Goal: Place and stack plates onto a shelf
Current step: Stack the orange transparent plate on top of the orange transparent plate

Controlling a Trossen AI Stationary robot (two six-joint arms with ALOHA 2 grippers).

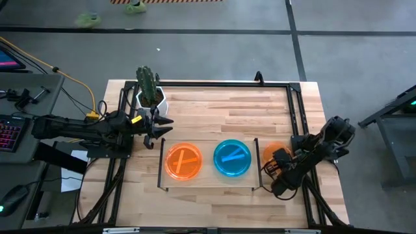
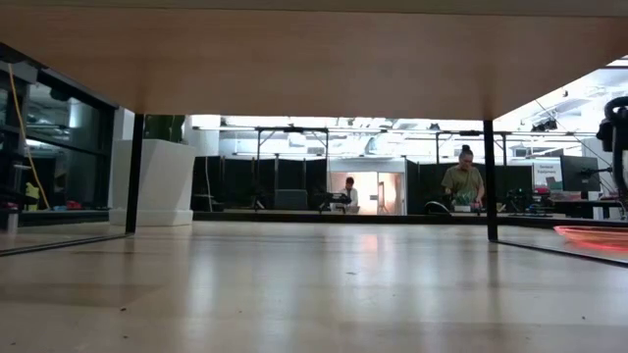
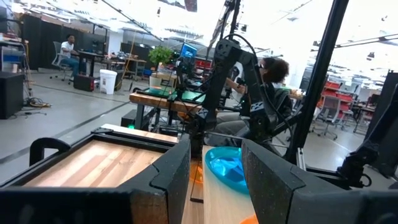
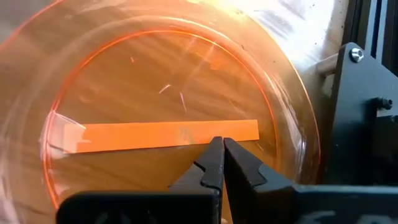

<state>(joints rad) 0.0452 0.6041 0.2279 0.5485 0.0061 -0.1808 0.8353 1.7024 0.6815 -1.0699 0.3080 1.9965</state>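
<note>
cactus pot (image 1: 151, 97) just beside left gripper (image 1: 164, 126), behind shelf (image 1: 208, 182)

Plate: orange plate (image 4: 168, 93), translucent, lying on wood, filling most of the view
Strip: flat orange strip (image 4: 161, 135) across plate's middle
Gripper: right gripper (image 4: 219, 149), fingertips pressed together above the plate
Frame: black metal frame (image 4: 367, 93) beside plate

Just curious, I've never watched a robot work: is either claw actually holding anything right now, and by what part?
Nothing is held. The left claw is open over the table; the right claw is shut, empty, over an orange plate.
</note>
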